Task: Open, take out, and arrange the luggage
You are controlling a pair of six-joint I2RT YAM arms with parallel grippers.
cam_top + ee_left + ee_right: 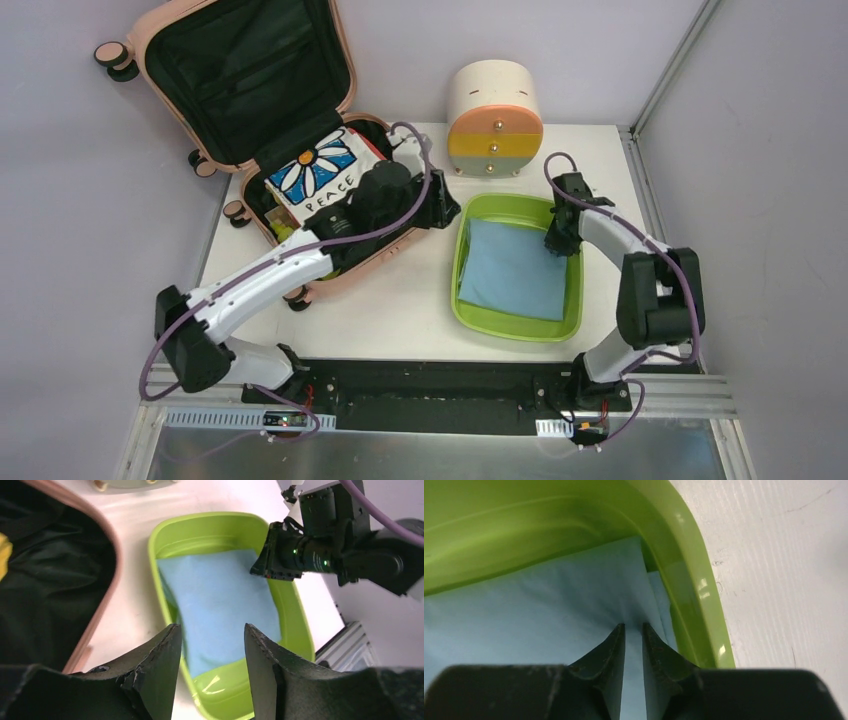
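The peach-pink luggage (250, 70) stands open at the table's back left, its black-lined lid upright. A white fabric item with a daisy and "PEACE" print (320, 170) lies in its lower half. My left gripper (438, 205) hovers at the luggage's right edge, open and empty; in the left wrist view (212, 627) its jaws point towards the tray, with the luggage (50, 580) at the left. My right gripper (553, 240) is down in the lime-green tray (515, 330), its jaws (633, 625) nearly together just over the light blue cloth (534, 605).
The folded blue cloth (510, 265) covers most of the tray floor. A cream cylindrical drawer unit (493, 105) stands behind the tray. The tray wall (684, 570) is close on the right of my right fingers. Grey walls enclose the table.
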